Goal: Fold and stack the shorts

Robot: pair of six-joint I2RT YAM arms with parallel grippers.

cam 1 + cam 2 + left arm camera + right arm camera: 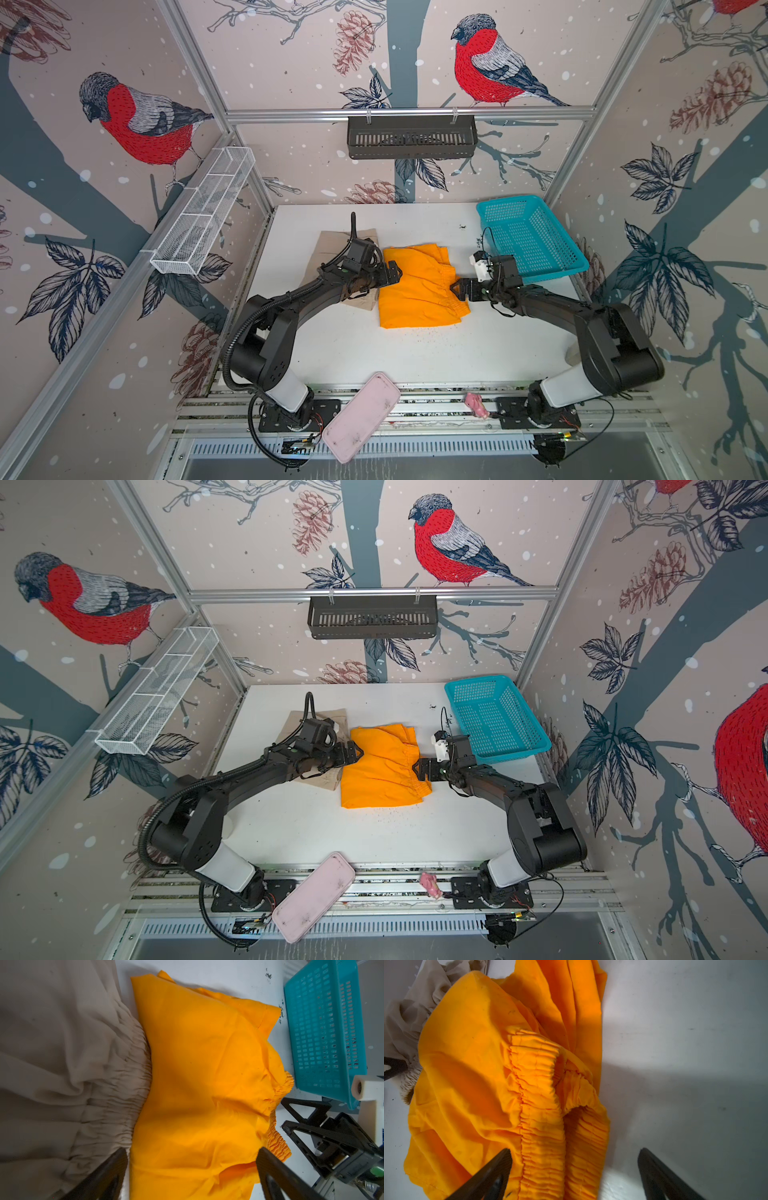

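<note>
- Closest to my base, a flat pink tray [360, 415] lies tilted at the front. A small pink thing [475, 404] sits near it.
- Next comes the white counter [374, 353].
- The orange shorts [419, 286] lie folded in the middle of the counter. Their stretchy waistband [542, 1105] is on my right side.
- My right tool [457, 289] is at that waistband. Its fingers are wide apart and hold nothing.
- My left tool [397, 272] is at the other side of the orange shorts, above where they meet the tan shorts [332, 245]. Its fingers are wide apart too and hold nothing.
- The tan shorts lie flat on the counter, touching the orange pair. They are partly hidden under my left arm [299, 295].
- Farther back on my right sits the teal basket [528, 237].
- A black basket [411, 137] hangs on the back wall.
</note>
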